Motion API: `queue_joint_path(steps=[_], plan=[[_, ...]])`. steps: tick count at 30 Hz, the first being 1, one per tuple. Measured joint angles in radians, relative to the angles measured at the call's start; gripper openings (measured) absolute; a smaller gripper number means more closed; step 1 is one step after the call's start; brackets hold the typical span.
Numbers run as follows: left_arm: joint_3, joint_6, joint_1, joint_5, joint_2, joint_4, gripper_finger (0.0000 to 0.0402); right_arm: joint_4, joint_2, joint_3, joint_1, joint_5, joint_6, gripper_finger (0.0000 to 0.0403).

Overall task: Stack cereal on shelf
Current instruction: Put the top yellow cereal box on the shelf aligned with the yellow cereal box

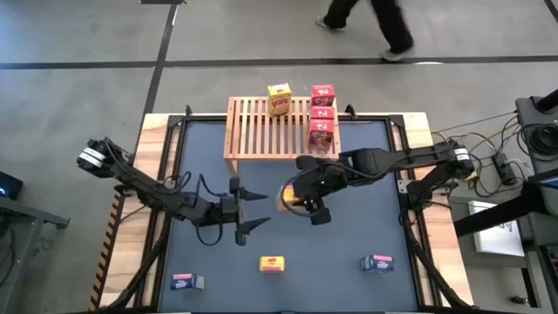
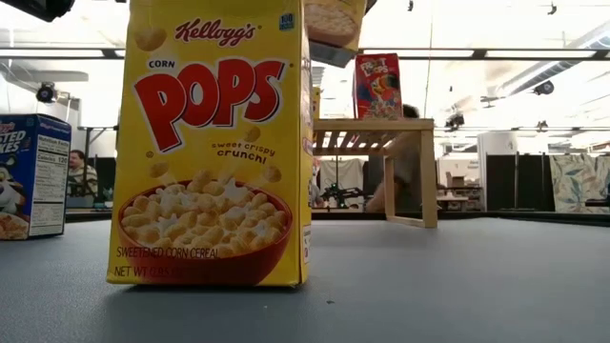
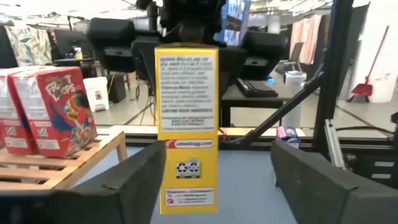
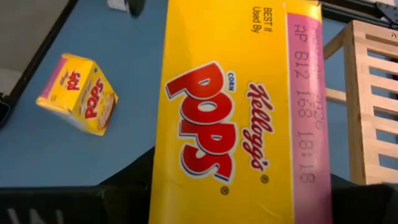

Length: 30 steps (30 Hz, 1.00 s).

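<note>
The wooden shelf [image 1: 261, 131] stands at the table's far middle. A yellow cereal box [image 1: 279, 98] and a row of three red boxes [image 1: 322, 113] rest on its slats. In front of the shelf, my right gripper [image 4: 239, 199] is shut on another yellow cereal box [image 3: 186, 124], held above the table. My left gripper [image 1: 261, 209] points level at that box from the table's left. It is open, with a finger to either side and nothing touching. My right gripper pinches the yellow box near its upper end [image 4: 186, 205] between its two fingers, one on the near face and one on the far face. The fingers [image 4: 93, 199] slant down from the table's right. The box hangs below them, clear of the table.
Near the front edge stand a yellow box [image 1: 273, 263] and two blue boxes [image 1: 186, 281] [image 1: 377, 262]. A person [image 1: 366, 22] walks past beyond the table's far edge. Cables and equipment [image 1: 506, 166] lie off the right side.
</note>
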Motion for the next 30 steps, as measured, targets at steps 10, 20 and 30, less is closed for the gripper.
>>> queue_joint_path(steps=[10,20,30], plan=[[0.117,-0.052,0.047,-0.103,0.087,-0.121,0.0359,0.052,0.006,0.0,0.004,0.019,0.028,0.0176],[0.136,-0.109,0.062,-0.057,0.089,-0.203,0.0332,0.058,0.005,0.0,0.024,0.018,0.018,0.0176],[0.135,-0.101,0.068,0.009,0.089,-0.209,0.0223,0.061,0.005,0.0,0.037,0.015,0.012,0.0176]])
